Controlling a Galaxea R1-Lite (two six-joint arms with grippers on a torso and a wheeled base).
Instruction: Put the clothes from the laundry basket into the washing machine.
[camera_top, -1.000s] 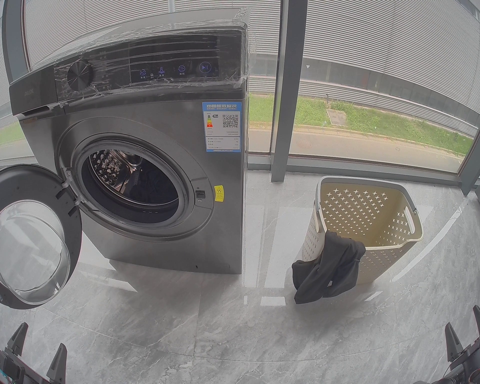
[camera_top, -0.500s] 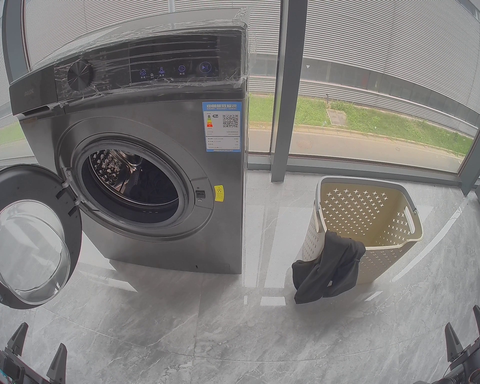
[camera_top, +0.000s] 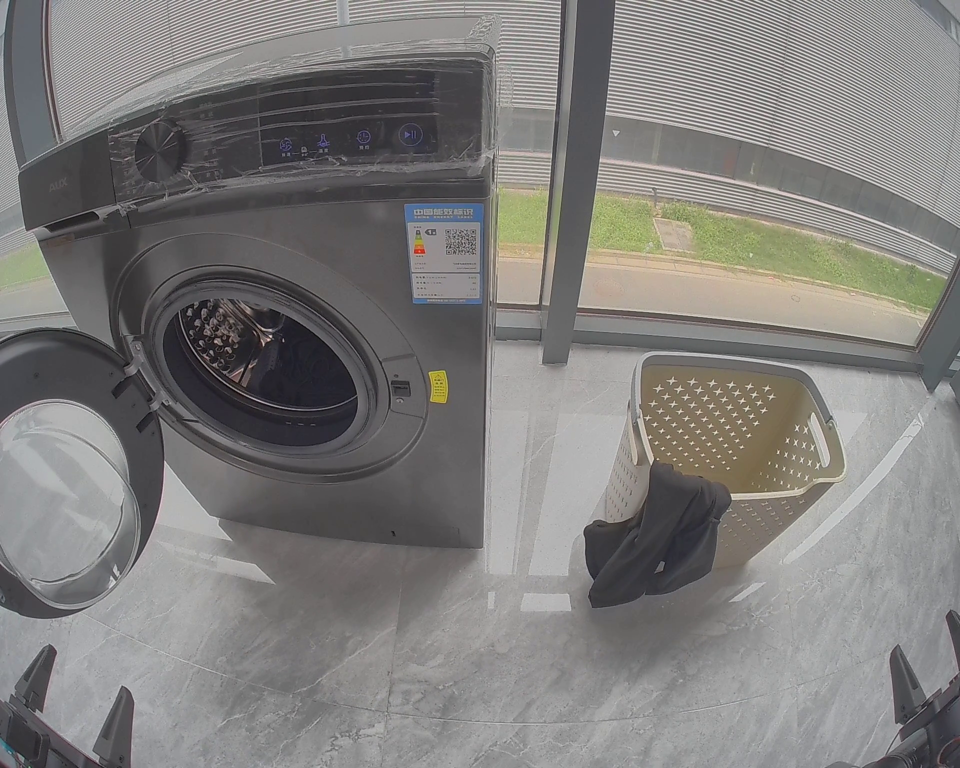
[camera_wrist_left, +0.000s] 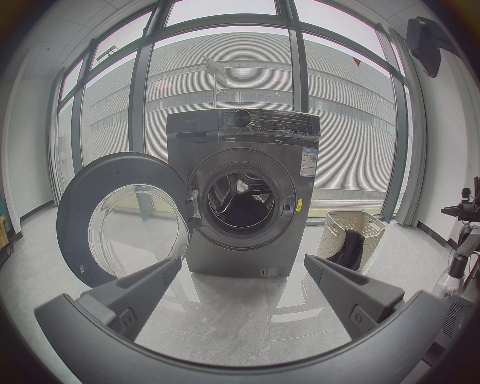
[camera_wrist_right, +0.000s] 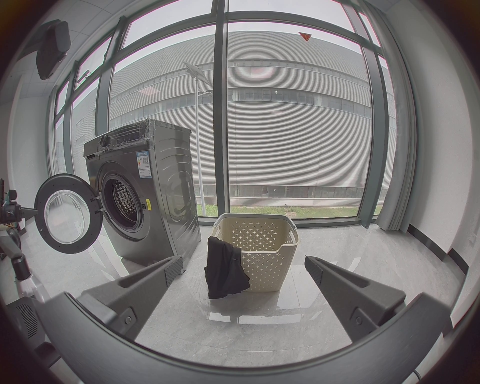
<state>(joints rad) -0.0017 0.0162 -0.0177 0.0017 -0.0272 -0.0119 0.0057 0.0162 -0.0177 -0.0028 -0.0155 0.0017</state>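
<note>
A grey marble-tiled floor (camera_top: 450, 650) runs to a full-height window wall (camera_top: 750, 150), and on it stand one front-loading washing machine (camera_top: 440, 450) and, well apart on its right, one beige perforated laundry basket (camera_top: 775, 520). The machine's round door (camera_top: 70, 470) is swung fully open to the left, exposing the drum (camera_top: 265, 365), whose dark interior contents cannot be determined; one black garment (camera_top: 660, 545) hangs over the basket's near rim, mostly outside it, down the wall to the floor. Two claws, the left claw (camera_top: 82, 672) and the right claw (camera_top: 925, 635), sit low above the near floor, each spread wide and holding nothing.
</note>
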